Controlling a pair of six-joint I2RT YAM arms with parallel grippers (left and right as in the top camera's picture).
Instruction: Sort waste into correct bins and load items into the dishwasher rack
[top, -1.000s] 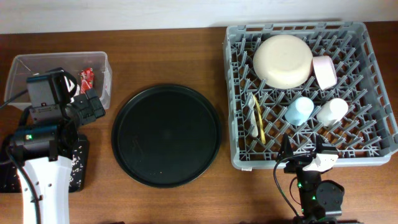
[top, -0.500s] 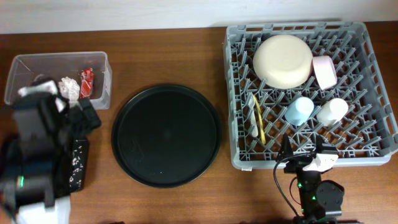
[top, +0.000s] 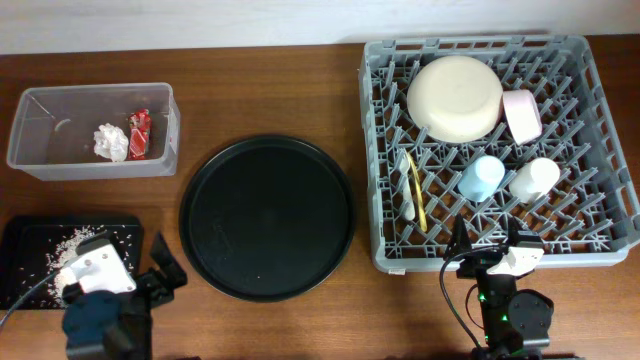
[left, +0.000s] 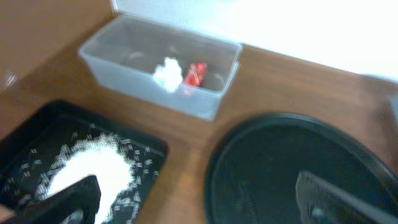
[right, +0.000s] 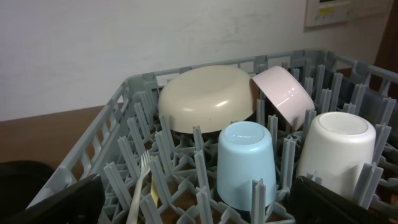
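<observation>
The clear tub (top: 60, 165) at the back left holds the white tissue (top: 110, 141) and the red wrapper (top: 138, 133); both also show in the left wrist view, tissue (left: 166, 70) and wrapper (left: 195, 73). The black tray (top: 25, 285) holds the rice grains (top: 68, 245) (left: 93, 165). The grey rack (top: 600, 250) holds the cream plate (top: 455, 97), pink bowl (top: 522, 114), blue cup (top: 481, 178), white cup (top: 534, 179), fork (top: 418, 195) and spoon (top: 408, 185). My left gripper (top: 150, 285) is open and empty at the front left. My right gripper (top: 486, 240) is open and empty at the rack's front edge.
A large round black tray (top: 267, 216) lies in the middle of the wooden table, and shows at the right of the left wrist view (left: 280, 162). A white wall runs along the table's far edge.
My left arm has pulled back from over the clear tub to the table's front left edge, uncovering the tub and the black tray. The right arm has not moved.
</observation>
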